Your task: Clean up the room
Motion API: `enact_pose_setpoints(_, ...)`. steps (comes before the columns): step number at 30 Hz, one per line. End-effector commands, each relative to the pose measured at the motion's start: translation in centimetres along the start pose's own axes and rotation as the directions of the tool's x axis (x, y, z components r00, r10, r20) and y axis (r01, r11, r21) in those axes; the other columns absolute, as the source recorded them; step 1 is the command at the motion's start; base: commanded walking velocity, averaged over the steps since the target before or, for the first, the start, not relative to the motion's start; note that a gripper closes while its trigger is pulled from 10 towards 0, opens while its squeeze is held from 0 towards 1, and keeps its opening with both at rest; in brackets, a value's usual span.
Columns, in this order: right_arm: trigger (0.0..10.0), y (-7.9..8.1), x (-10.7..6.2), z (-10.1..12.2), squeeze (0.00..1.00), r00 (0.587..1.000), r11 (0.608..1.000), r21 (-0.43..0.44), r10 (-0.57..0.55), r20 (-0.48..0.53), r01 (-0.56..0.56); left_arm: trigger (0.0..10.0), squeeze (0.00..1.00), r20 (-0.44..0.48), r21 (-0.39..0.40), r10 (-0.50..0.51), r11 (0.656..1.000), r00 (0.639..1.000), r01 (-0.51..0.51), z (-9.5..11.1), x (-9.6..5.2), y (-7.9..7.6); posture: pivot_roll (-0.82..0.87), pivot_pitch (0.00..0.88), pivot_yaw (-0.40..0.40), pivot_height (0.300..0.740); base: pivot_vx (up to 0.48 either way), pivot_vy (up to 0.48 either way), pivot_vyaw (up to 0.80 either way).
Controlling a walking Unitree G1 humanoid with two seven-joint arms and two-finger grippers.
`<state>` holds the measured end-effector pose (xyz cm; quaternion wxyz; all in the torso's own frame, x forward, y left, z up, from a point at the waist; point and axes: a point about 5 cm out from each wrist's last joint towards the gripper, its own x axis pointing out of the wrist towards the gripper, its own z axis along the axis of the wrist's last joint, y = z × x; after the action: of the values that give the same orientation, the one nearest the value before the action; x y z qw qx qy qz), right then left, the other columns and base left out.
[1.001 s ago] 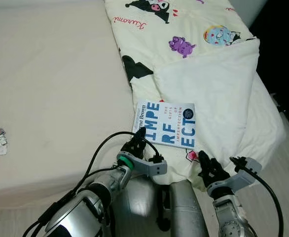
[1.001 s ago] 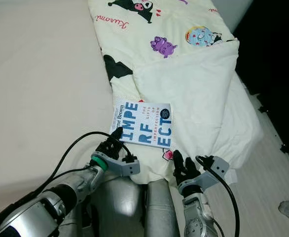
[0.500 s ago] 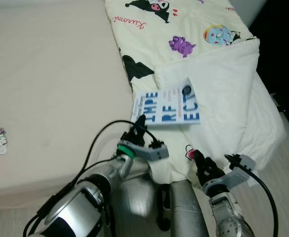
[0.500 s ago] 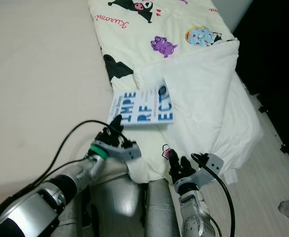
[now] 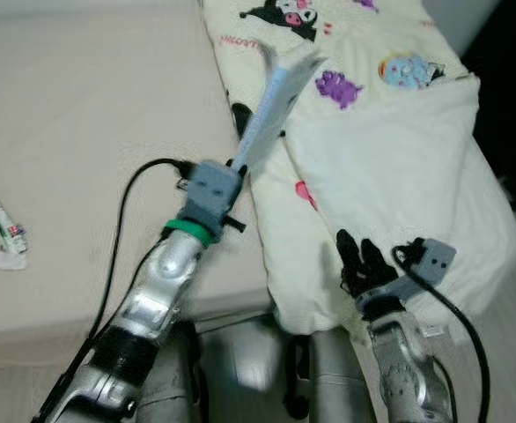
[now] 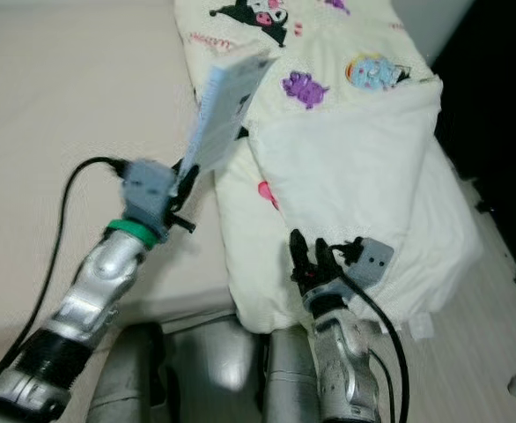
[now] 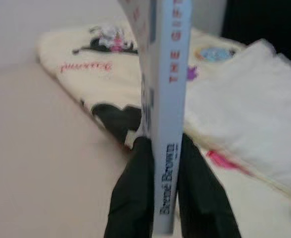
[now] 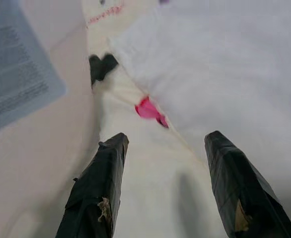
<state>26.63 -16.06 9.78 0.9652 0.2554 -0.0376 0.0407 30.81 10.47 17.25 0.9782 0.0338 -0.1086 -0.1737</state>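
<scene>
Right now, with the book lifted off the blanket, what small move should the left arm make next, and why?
Probably carry the book a little further up and clear of the blanket. The left gripper is shut on its spine end, the book stands nearly on edge above the bed, and the open right gripper hovers over the blanket, holding nothing.

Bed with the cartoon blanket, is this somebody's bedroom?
Most likely a bedroom. A wide bed with a plain beige sheet has a cartoon-print blanket spread over one side, and the left gripper holds a book lifted off it.
</scene>
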Motion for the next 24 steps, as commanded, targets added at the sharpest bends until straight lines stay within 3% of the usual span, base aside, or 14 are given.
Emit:
enact_pose_setpoints(1, 10.0, 0.2, -0.2, 0.0, 0.0, 1.0, 1.0, -0.006, -0.003, 0.004, 0.003, 10.0, 0.0, 0.003, -0.053, 0.0, 0.999, 1.0, 0.0, 0.5, -0.5, -0.1, -0.02, 0.102, 0.009, 0.615, 0.0, 0.0, 0.0)
enact_pose_setpoints(5, 10.0, 0.7, 0.1, 0.1, 0.0, 1.0, 0.998, -0.055, 0.018, 0.022, -0.017, 10.0, 0.0, 0.003, -0.053, 0.11, 0.993, 0.994, -0.109, -0.7, -1.0, 0.3, -0.01, 0.091, -0.008, 0.62, 0.0, 0.0, 0.0)
enact_pose_setpoints(8, 10.0, 0.6, 0.2, 0.1, 0.0, 1.0, 0.997, -0.074, 0.014, 0.022, -0.012, 10.0, 0.0, 0.0, -0.078, 0.123, 0.989, 0.992, -0.123, -0.8, -0.8, 0.3, 0.0, 0.085, -0.017, 0.625, 0.0, 0.0, 0.0)
enact_pose_setpoints(10, 10.0, 0.4, 0.4, 0.1, 0.0, 1.0, 0.995, -0.103, 0.006, 0.015, -0.004, 10.0, 0.0, -0.009, -0.135, 0.131, 0.982, 0.991, -0.131, -0.5, -0.1, -0.2, 0.0, 0.076, -0.029, 0.635, 0.0, 0.0, 0.0)
enact_pose_setpoints(14, 10.0, 0.3, 0.4, 0.1, 0.0, 1.0, 0.993, -0.115, 0.004, 0.011, -0.002, 10.0, 0.0, -0.025, -0.156, 0.121, 0.98, 0.992, -0.124, -0.3, 0.0, -0.5, -0.01, 0.071, -0.031, 0.645, 0.0, 0.0, 0.0)
enact_pose_setpoints(24, 10.0, 0.1, 0.4, 0.5, 0.0, 1.0, 0.991, -0.136, -0.003, 0.024, 0.006, 10.0, 0.0, -0.072, -0.057, 0.119, 0.991, 0.99, -0.123, -0.6, -0.6, 0.3, -0.02, 0.064, -0.03, 0.674, 0.0, 0.0, 0.0)
